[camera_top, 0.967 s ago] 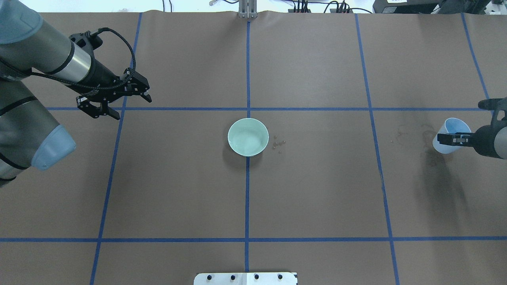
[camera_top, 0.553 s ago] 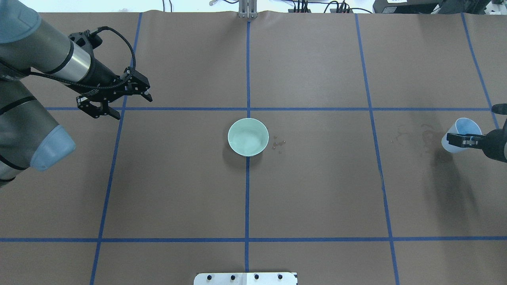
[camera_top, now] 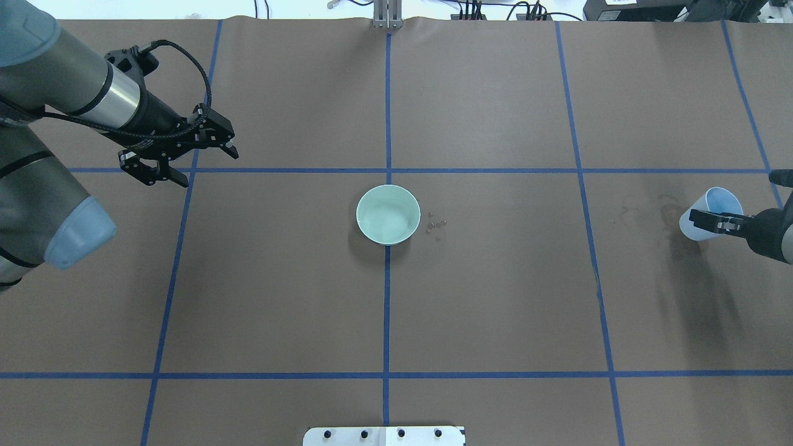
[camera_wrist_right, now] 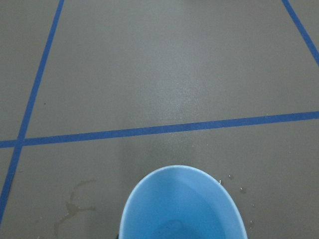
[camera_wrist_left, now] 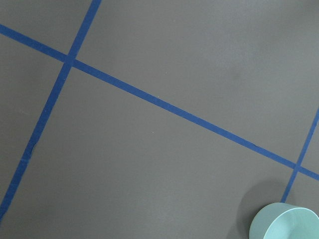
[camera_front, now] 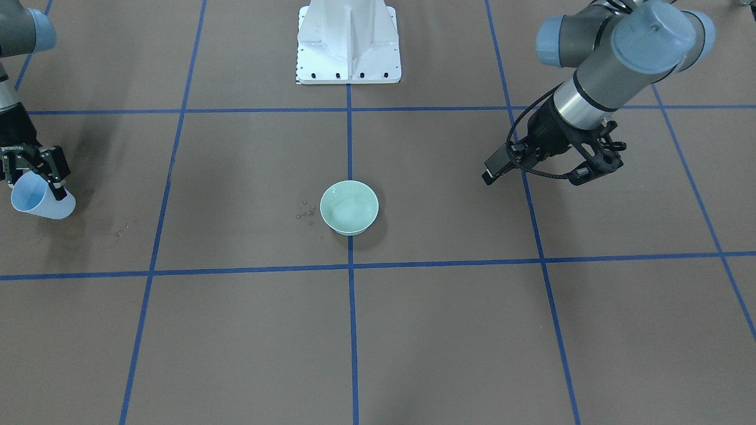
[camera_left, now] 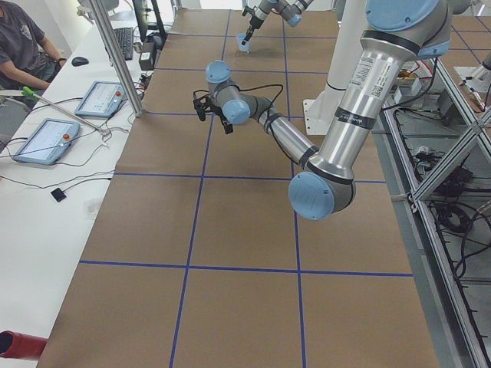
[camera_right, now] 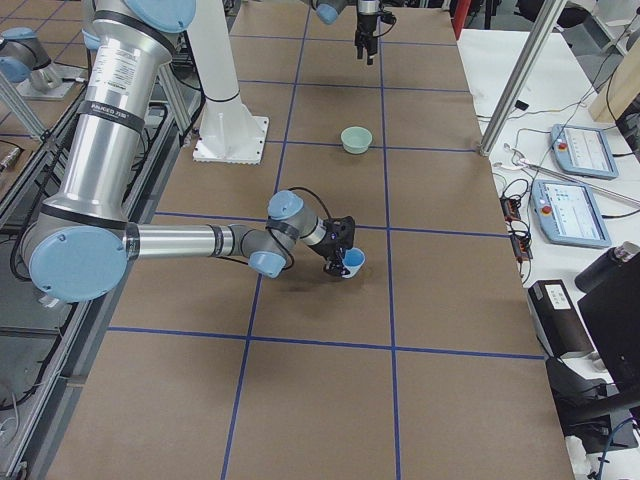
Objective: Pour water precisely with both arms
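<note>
Rig: left arm (camera_top: 62, 68) & right arm (camera_right: 100, 150) – grey metal tubes, lt-blue round joint caps, thin black bands nr joints. Left arm: polished silver wrist section, black braided cable looping alongside to black two-finger left claw (camera_top: 206, 166). Right arm: black vertical lettering on tube; right claw (camera_front: 34, 180) black w/ small white lettering. White ribbed pedestal (camera_front: 348, 35), dark bolts along base edge

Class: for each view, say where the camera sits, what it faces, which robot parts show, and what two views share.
Front-facing: across the table, facing the pedestal; both arms.
Overhead: behind the robot, above the bowl; both arms.
Exterior left: table's end; left arm near.
Exterior right: opposite end; right arm near, holding blue cup.
Left wrist: downward, bowl's rim; no body.
Right wrist: downward into cup; no body.
Shared: bowl, overhead and left wrist.
</note>
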Action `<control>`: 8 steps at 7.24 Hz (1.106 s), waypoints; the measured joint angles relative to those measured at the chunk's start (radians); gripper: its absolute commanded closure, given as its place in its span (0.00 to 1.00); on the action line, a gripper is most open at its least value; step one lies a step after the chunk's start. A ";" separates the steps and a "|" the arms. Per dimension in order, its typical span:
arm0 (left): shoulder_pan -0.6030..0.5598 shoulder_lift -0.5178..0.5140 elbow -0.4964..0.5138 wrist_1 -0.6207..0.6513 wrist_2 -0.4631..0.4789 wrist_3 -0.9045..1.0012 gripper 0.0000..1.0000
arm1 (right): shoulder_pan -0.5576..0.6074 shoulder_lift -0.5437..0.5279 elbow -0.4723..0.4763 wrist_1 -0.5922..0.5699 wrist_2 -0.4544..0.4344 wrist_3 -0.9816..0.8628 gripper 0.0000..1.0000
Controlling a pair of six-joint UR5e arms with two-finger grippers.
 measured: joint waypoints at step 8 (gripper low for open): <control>0.000 0.002 0.001 0.000 0.000 0.000 0.00 | -0.071 -0.007 -0.023 0.002 -0.071 0.003 0.01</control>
